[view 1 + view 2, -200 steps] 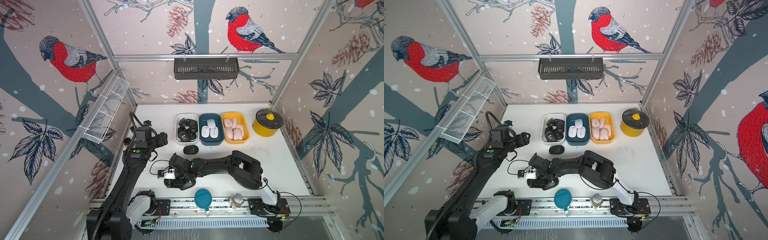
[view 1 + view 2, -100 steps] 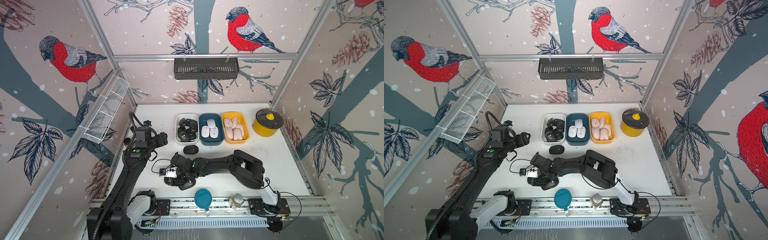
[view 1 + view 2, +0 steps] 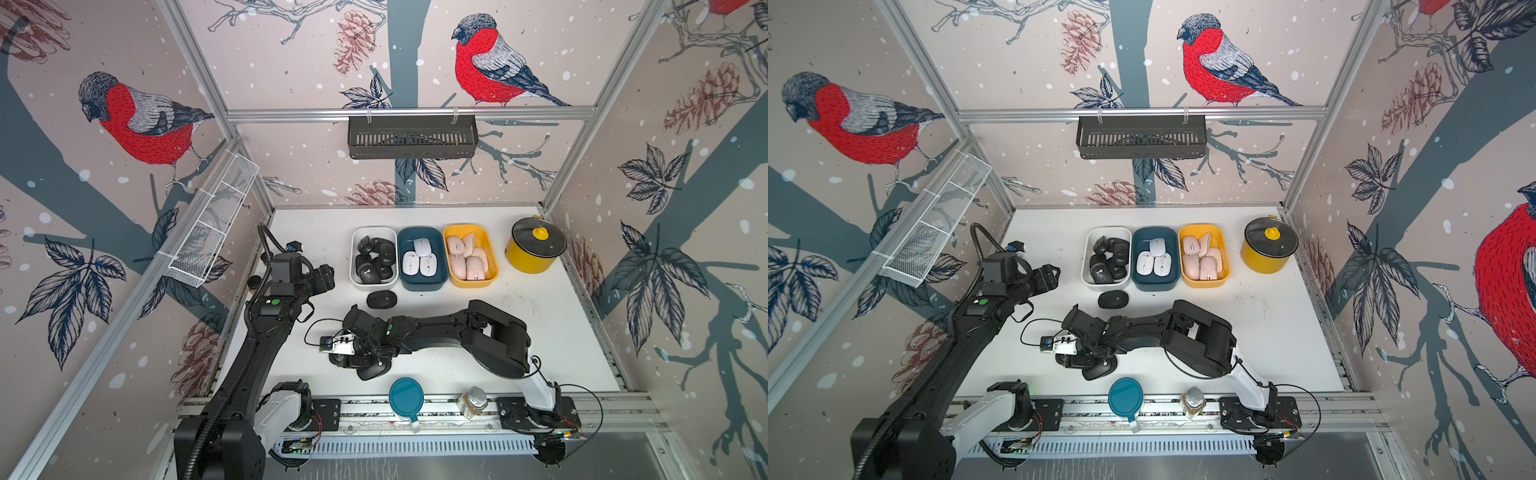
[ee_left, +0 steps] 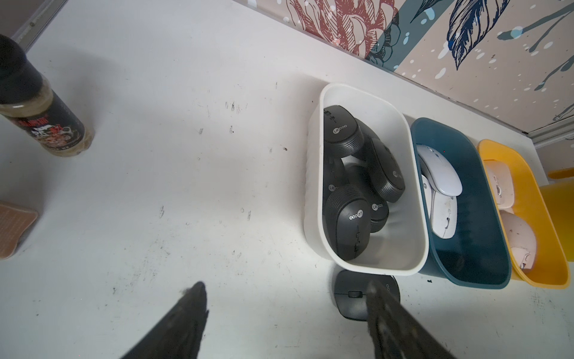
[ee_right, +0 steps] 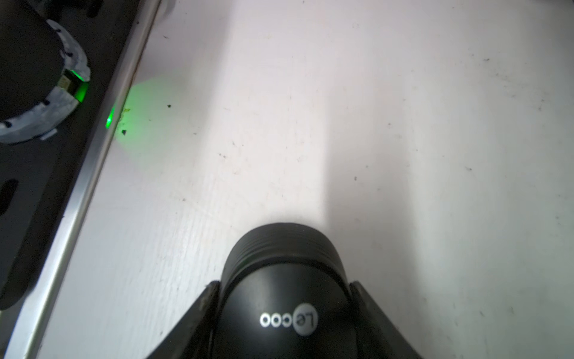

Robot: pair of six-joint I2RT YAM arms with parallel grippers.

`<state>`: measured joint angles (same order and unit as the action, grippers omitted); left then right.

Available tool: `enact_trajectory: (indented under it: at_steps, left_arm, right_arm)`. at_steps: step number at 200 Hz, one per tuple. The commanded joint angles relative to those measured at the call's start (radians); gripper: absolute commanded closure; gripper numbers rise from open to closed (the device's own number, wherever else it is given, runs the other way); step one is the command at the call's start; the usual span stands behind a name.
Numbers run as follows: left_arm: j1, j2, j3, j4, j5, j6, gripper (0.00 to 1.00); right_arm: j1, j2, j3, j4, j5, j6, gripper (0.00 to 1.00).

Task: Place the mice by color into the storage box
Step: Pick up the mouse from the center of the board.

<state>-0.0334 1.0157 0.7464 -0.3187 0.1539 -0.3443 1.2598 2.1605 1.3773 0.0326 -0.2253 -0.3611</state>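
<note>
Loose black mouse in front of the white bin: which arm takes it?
Left. The left tool is open and empty, and the loose black mouse lies close to it. The right tool is shut on a second black mouse, farther from the white bin.

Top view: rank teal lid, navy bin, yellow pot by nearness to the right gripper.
1. Teal lid, front edge, beside the right gripper.
2. Navy bin, middle of the bin row.
3. Yellow pot, back right corner.
</note>
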Motion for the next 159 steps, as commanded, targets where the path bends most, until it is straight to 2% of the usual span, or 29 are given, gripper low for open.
enact_trajectory:
  at_steps: [1,59,159]
  left_arm:
    - [0.005,0.000,-0.002,0.031,0.001,-0.013,0.20]
    - [0.005,-0.005,-0.005,0.032,-0.012,-0.017,0.20]
    - [0.009,-0.016,-0.006,0.041,-0.032,-0.030,0.20]
  right_arm:
    - [-0.008,-0.008,-0.006,-0.056,0.066,0.012,0.44]
    - [-0.045,-0.062,0.010,-0.031,0.028,0.062,0.50]
    - [-0.098,-0.162,-0.002,-0.041,0.032,0.153,0.50]
